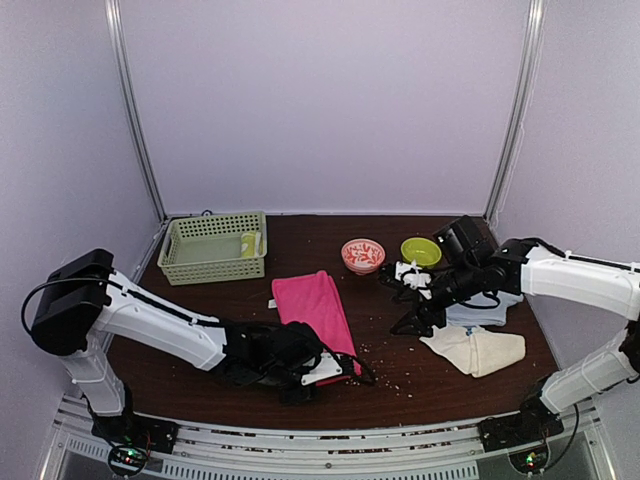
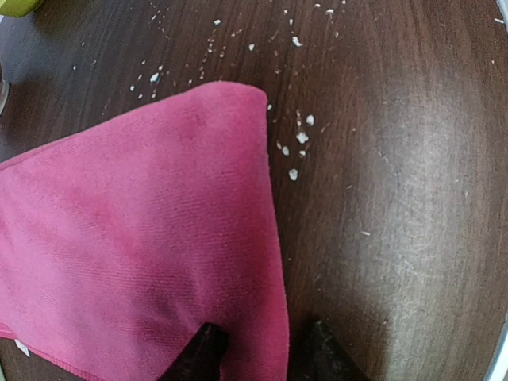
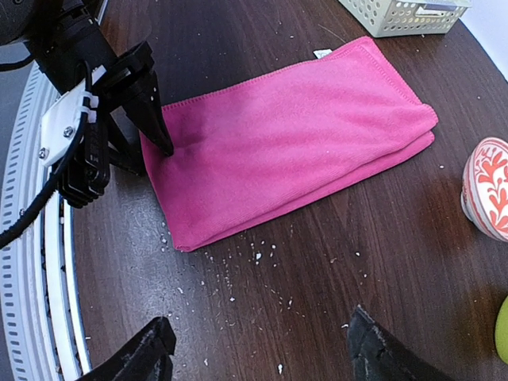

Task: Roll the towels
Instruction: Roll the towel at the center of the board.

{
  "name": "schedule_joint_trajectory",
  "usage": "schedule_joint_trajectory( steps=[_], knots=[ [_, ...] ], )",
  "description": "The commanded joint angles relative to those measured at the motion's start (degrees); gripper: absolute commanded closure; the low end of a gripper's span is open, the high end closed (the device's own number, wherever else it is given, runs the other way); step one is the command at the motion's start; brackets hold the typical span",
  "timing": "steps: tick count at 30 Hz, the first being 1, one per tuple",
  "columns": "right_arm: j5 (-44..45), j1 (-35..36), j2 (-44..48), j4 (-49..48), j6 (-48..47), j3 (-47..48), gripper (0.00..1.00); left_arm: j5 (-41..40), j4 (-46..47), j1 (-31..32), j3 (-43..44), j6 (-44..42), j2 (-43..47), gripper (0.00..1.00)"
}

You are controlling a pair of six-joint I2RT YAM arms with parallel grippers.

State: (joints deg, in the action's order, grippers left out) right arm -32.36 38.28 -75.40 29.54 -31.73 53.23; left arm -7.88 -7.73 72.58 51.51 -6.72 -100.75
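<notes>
The long bright pink towel (image 1: 315, 310) lies folded flat mid-table; it also shows in the left wrist view (image 2: 151, 246) and the right wrist view (image 3: 294, 135). My left gripper (image 1: 337, 366) is open at its near end, straddling the towel's edge (image 2: 262, 357): one finger (image 2: 198, 357) rests on the cloth, the other on the table. My right gripper (image 1: 412, 308) is open and empty above bare table right of the pink towel (image 3: 262, 357). The cream towel (image 1: 475, 350) lies crumpled at the right, the light blue towel (image 1: 482, 312) behind it. The yellow towel (image 1: 250, 244) sits in the basket.
A green plastic basket (image 1: 205, 250) stands at the back left. A red-and-white bowl (image 1: 362, 255) and a green bowl (image 1: 421, 251) stand at the back middle. White crumbs (image 3: 262, 254) are scattered on the dark wood between the pink towel and the right gripper.
</notes>
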Motion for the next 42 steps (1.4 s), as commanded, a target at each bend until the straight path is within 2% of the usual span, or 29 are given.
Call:
schedule_joint_trajectory(
  steps=[1, 7, 10, 13, 18, 27, 35, 39, 42],
  knots=[
    [-1.39, 0.64, -1.51, -1.26, -0.05, -1.68, 0.24, -2.66, -0.56, -0.07, 1.05, 0.3, -2.11, 0.65],
    [-1.73, 1.99, -3.13, -0.91, -2.74, -1.94, 0.28, -1.25, -2.11, -0.5, 1.64, 0.81, -3.66, 0.89],
    [-4.57, 3.73, -3.17, 3.75, -8.32, -1.09, 0.29, 5.24, -1.54, -2.37, 1.58, 2.12, -2.13, 0.96],
    [-2.24, 9.62, -2.85, 2.43, -10.14, -5.07, 0.31, 16.64, -0.03, -6.33, 1.27, 4.78, -0.96, 0.99],
    [9.76, 18.38, -6.12, -6.43, -8.84, -9.72, 0.46, 35.32, 4.59, -12.92, 0.38, 10.33, -3.45, 1.0],
    [19.22, 27.75, -12.25, -16.13, -8.71, -6.02, 0.52, 54.16, 9.63, -18.33, 1.05, 19.81, -9.29, 1.0],
    [27.3, 29.95, -14.45, -21.42, -8.46, -5.71, 0.55, 57.01, 8.4, -19.88, 1.88, 20.54, -11.51, 1.0],
    [28.25, 29.95, -16.53, -23.14, -9.63, -5.74, 0.47, 57.35, 7.9, -20.43, 2.28, 20.5, -12.49, 1.0],
    [28.24, 29.93, -18.87, -23.52, -10.68, -5.27, 0.46, 57.99, 7.73, -20.87, 2.66, 20.73, -13.13, 1.0]
  ],
)
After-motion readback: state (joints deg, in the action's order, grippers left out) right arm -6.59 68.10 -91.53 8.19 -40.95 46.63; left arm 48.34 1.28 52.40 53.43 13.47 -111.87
